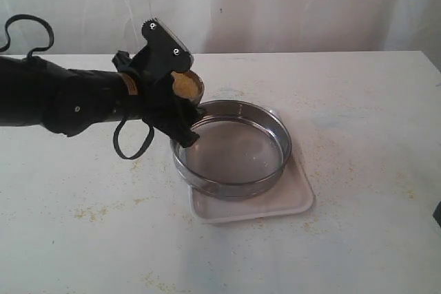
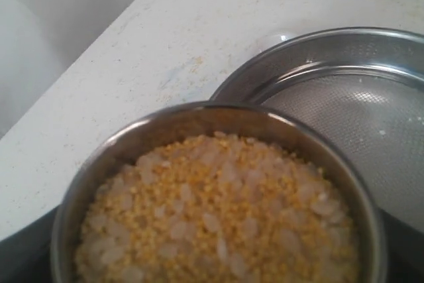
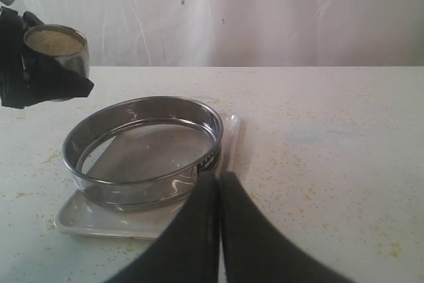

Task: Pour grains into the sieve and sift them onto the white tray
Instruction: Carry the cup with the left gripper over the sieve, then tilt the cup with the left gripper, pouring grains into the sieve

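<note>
- The left end effector (image 1: 180,91) has its jaws spread wide around a small steel cup (image 1: 189,86) and holds it above the desk (image 1: 358,101). It is at the far-left rim of the sieve (image 1: 227,187).
- The grains (image 2: 218,210) fill the cup nearly to the brim. None seem to lie on the mesh yet.
- The sieve sits on the white tray (image 1: 289,201), pushed toward its far-left. Bare tray shows only at the near and right sides.
- Risk: the cup's lip looks level with, or just outside, the sieve's rim. Tipping there would likely send grains down the outer wall onto the desk, where stray grains (image 1: 96,211) already lie.
- Risk: with the cup this full, a quick tilt could throw grains over the low ring.
- Risk: the lower finger is close to the ring. A nudge could slide the sieve further off the tray, so sifted grains would miss it on the left.
- Room: the desk lies open to the right and near.
- The right end effector (image 3: 218,190) is closed and empty. It is held well above the desk at the right side, apart from the tray.
</note>
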### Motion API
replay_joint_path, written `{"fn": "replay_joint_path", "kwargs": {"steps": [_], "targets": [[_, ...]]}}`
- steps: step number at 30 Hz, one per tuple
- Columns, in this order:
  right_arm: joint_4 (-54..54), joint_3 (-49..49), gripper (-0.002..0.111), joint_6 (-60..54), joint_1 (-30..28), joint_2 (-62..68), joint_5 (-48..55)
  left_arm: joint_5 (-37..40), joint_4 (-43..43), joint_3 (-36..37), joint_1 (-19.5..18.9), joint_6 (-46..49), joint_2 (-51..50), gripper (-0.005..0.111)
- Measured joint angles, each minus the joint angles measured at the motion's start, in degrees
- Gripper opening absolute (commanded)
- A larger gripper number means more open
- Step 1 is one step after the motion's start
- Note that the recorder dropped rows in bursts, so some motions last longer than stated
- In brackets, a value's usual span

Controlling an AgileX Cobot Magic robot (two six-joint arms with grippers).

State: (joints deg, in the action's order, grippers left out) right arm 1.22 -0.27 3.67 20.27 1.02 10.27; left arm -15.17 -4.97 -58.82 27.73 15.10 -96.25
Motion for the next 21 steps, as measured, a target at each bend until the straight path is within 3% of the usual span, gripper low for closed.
{"fn": "replay_joint_path", "kwargs": {"steps": [4,21], "targets": [[0.0,0.0,0.0,0.0,0.0,0.0,0.0,6.4,-2.2,-3.6,0.6,4.4,-0.2,0.0],[0.0,0.0,0.0,0.0,0.0,0.0,0.0,19.6,-8.3,-14.0,3.6,21.9,-8.3,0.0]]}}
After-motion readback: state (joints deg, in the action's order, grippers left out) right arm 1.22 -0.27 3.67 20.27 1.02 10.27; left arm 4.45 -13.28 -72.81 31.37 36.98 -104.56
